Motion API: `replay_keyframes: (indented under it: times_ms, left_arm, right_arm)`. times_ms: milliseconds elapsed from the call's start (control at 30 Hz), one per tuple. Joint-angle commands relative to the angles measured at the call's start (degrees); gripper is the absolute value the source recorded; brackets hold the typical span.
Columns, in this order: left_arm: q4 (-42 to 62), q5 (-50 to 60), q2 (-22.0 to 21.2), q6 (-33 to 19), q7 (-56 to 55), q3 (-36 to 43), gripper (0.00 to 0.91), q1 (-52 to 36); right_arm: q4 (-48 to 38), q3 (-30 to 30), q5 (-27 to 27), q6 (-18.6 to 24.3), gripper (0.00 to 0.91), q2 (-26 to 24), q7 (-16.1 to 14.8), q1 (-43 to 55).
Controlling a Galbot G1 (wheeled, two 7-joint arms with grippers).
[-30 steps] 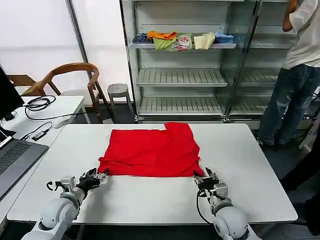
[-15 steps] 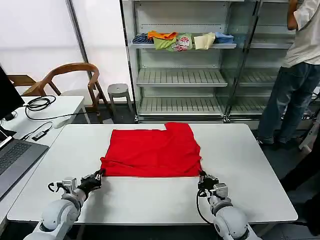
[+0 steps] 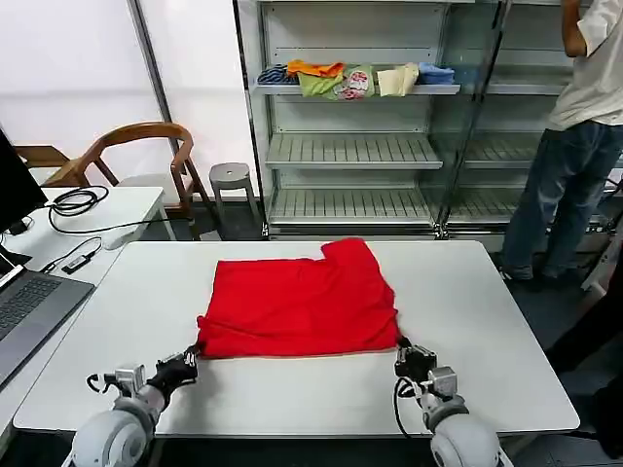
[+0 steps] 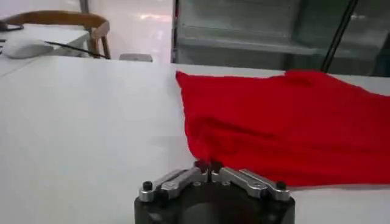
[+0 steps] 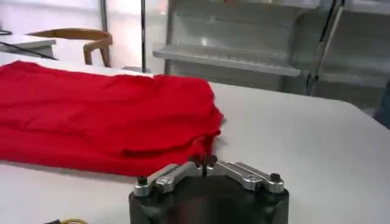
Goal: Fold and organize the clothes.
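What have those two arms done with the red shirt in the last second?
Both grippers, left and right, pulled back toward the robot, each shut on a near corner of the red T-shirt. The shirt's near edge slid a little closer with them across the white table. The folded garments on the shelf stayed put.

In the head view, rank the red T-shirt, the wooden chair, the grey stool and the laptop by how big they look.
1. red T-shirt
2. wooden chair, partly hidden by the side table
3. laptop, cut off at the edge, so unsure against the chair
4. grey stool, farther from the camera
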Motion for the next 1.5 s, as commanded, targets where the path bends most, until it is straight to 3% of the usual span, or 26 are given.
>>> replay_keyframes:
  times_ms: [33, 500, 533, 567, 833, 1100, 1367, 1500]
  left_arm:
    - [-10.7, 0.0, -0.5, -0.7, 0.3, -5.0, 0.03, 13.9]
    - [-13.6, 2.7, -1.2, -1.5, 1.4, -6.2, 0.03, 18.5]
    - [-13.7, 3.0, -1.2, -1.4, 1.4, -6.4, 0.111, 18.6]
    - [-13.7, 4.0, -1.2, -0.9, 1.4, -6.7, 0.907, 18.9]
    - [-15.0, 4.2, -0.2, -0.6, 2.1, -9.7, 0.907, 20.4]
    - [-19.2, 0.1, 3.0, -0.6, 1.8, -12.4, 0.907, 15.6]
    - [-8.5, 2.5, 3.4, -3.1, 2.8, -4.4, 0.907, 2.5]
    - [-3.0, 2.5, 3.1, -3.7, 1.9, -0.7, 0.907, -5.0]
  right_arm:
    - [5.9, 3.0, -1.7, 1.5, 0.0, -1.1, -0.5, -9.4]
    - [10.2, 4.9, -3.7, 4.0, 0.0, -1.6, -0.8, -16.8]
    - [10.4, 4.9, -3.8, 4.0, 0.212, -1.6, -0.8, -17.0]
    - [10.6, 4.7, -3.8, 4.0, 0.907, -1.5, -0.7, -17.4]
    - [12.0, 6.3, -6.2, 4.7, 0.907, -1.6, -0.1, -19.4]
    - [18.7, 12.5, -1.4, 3.8, 0.907, -2.8, -1.0, -16.9]
    - [5.8, 2.6, -1.6, -2.6, 0.907, -0.1, 1.4, 5.8]
    - [-3.1, -3.1, -1.5, -3.7, 0.907, 2.2, 3.3, 15.5]
